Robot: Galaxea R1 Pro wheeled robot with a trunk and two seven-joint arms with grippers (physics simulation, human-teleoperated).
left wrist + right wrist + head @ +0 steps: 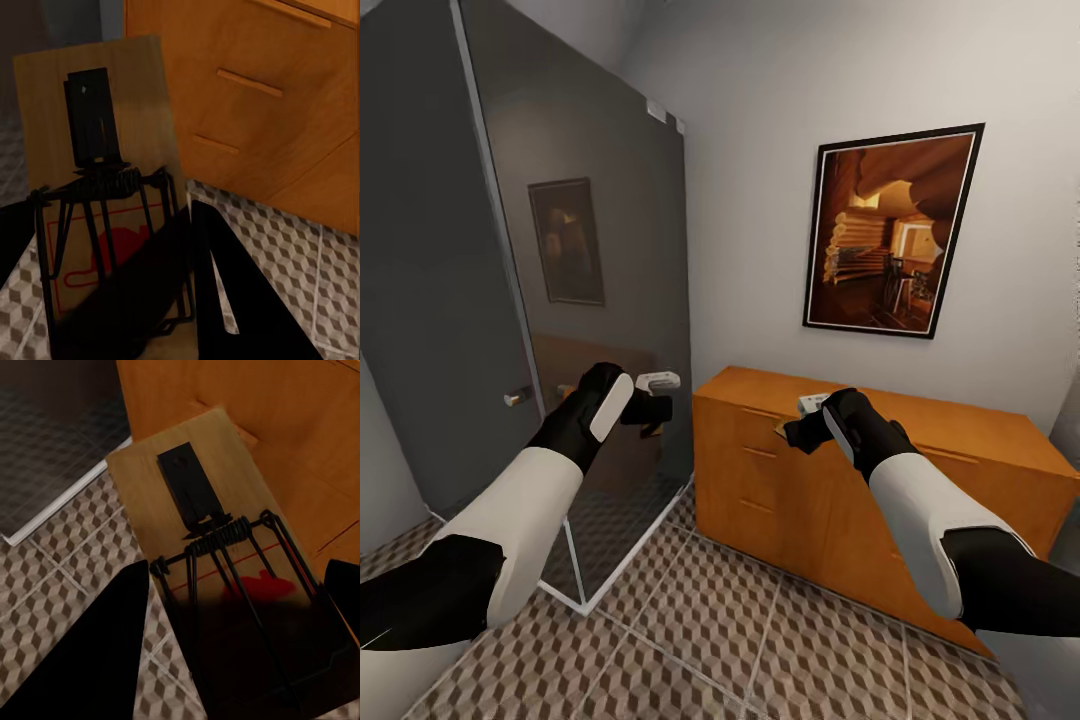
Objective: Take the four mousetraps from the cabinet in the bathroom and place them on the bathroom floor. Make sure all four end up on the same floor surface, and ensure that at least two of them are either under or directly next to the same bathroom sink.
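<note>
Between the fingers of my left pincer (187, 300) a mousetrap (97, 150) is clamped, its wooden board standing up ahead of the fingertips with the black wire spring and red print facing the wrist camera, and the orange-brown cabinet (262, 97) with its drawer fronts lies beyond it above the cube-patterned bathroom floor (292, 255). My right pincer (225, 660) is likewise clamped on a second mousetrap (195, 502), held out ahead of its fingers just before the cabinet front and over the tiles. From the head view, both pincers hang raised beside the cabinet (810, 500), the left pincer (650, 410) near the grey glass shower screen (590, 250), the right pincer (800, 432) under a framed picture (890, 235).
</note>
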